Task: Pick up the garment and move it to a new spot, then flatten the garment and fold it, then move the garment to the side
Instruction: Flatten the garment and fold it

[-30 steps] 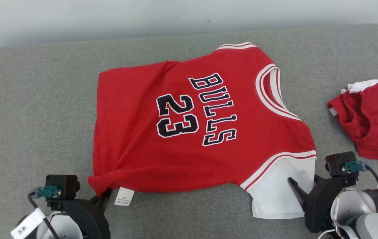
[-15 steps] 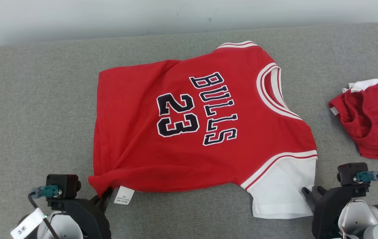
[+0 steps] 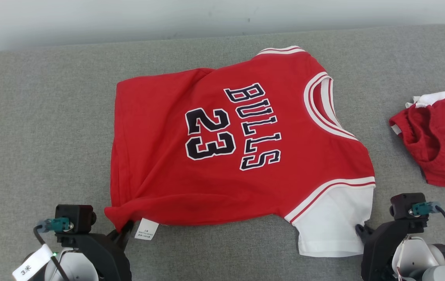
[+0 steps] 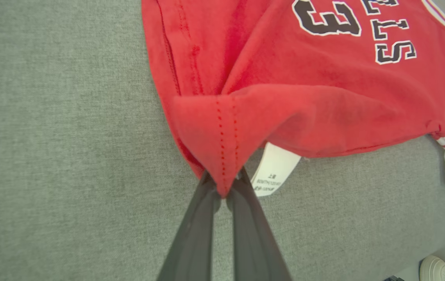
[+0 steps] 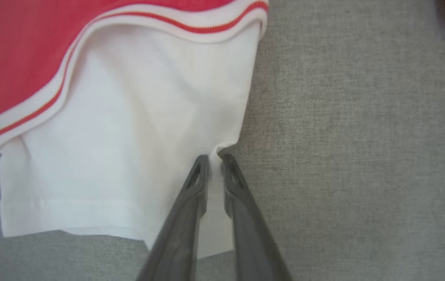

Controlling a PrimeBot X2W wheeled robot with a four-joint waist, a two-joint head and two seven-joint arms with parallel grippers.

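Near the front edge of the grey surface (image 3: pixel 42 136), right pincer (image 5: pixel 215 157) is just closing from wide open onto the white sleeve (image 5: pixel 128 128) of the spread-out red Bulls jersey (image 3: pixel 159 171), left pincer (image 4: pixel 222 189) clamped on its hem corner (image 4: pixel 222 152), so both ends are nearly held, seemingly ready to lift.

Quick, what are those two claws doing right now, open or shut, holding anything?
Left gripper: closed, pinching the red hem corner of the jersey.
Right gripper: closing on the edge of the jersey's white sleeve.
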